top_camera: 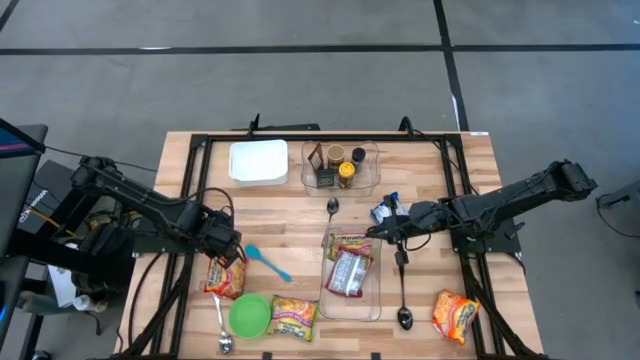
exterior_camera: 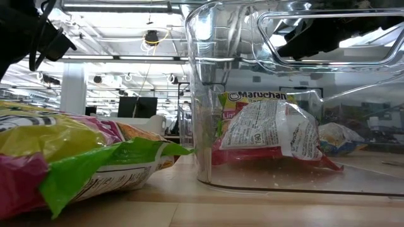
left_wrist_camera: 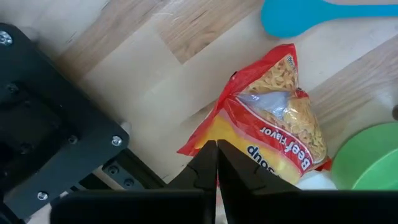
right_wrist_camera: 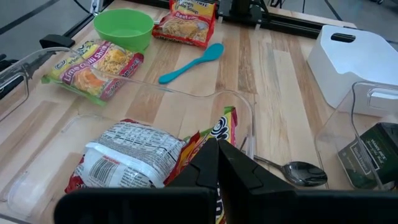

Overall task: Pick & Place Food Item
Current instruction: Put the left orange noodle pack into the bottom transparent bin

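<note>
Near edge: we see a green bowl [top_camera: 249, 315] with a lime-chili noodle pack [top_camera: 293, 318] beside it, a spoon [top_camera: 222, 325] to its left, and an orange pack [top_camera: 455, 315] toward the near right corner.

Bin: the clear bin [top_camera: 372, 305] sits near the middle of the near edge; we count two noodle packs [top_camera: 349, 265] in it already, which the low view shows with one propped up behind the other.

Left gripper: our left gripper [top_camera: 232, 253] hangs over the beef noodle pack [top_camera: 225, 277], which lies on the table near the left edge, just left of the bowl. In the left wrist view the fingers [left_wrist_camera: 208, 163] are pressed together with nothing between them, tips right at the pack's edge.

Step in hand: we judge this to be the approach for picking the beef pack. To do it well we should open the fingers wide before dropping, straddle the pack across its narrow side and pinch the crimped edge or the block, not the loose film. We should lift straight up so as not to drag it into the bowl or the blue spoon [top_camera: 267, 261].

Right gripper: our right gripper [top_camera: 385, 228] waits over the far end of the bin, fingers together and empty; it should hold clear of the drop path.

Farther back: a second clear bin [top_camera: 372, 183] of jars and a white box [top_camera: 258, 161] sit at the far edge, well apart from the work.
</note>
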Available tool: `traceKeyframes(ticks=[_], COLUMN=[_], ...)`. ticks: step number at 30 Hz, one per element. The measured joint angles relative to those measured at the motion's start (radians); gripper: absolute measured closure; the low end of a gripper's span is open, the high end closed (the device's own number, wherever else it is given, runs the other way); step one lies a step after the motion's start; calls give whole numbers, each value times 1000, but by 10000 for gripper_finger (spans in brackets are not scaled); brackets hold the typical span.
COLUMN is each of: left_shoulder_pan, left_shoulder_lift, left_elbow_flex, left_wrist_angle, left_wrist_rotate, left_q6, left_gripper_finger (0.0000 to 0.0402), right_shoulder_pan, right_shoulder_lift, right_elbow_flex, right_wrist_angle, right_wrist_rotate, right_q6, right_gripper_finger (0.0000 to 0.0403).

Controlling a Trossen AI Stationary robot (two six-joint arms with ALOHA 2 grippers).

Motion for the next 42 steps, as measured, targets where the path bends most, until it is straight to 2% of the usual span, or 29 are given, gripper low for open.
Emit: traceKeyframes(ticks=[5, 14, 19, 21, 29, 35, 38, 42], left_shoulder_pan=[0, 1, 1, 1, 2, 2, 2, 2], left_shoulder_lift=[-11, -51, -81, -96, -144, -130, -113, -91], left_elbow_flex=[-2, -3, -33, -62, -56, -56, -56, -56], left_wrist_angle=[-3, -38, -37, -2, 4, 31, 54, 60], left_wrist_rotate=[2, 19, 17, 17, 16, 12, 12, 12], left_q6=[0, -35, -60, -62, -64, -53, 42, 244], left_gripper_finger=[362, 275, 249, 243, 229, 233, 238, 245], right_shoulder_pan=[0, 0, 0, 0, 0, 0, 0, 0], right_shoulder_lift=[0, 0, 0, 0, 0, 0, 0, 0], right_elbow_flex=[0, 0, 0, 0, 0, 0, 0, 0], right_wrist_angle=[0, -2, -2, -2, -2, -2, -2, -2], right_wrist_rotate=[0, 0, 0, 0, 0, 0, 0, 0], right_q6=[0, 0, 0, 0, 0, 0, 0, 0], right_gripper_finger=[403, 403, 403, 403, 403, 403, 403, 403])
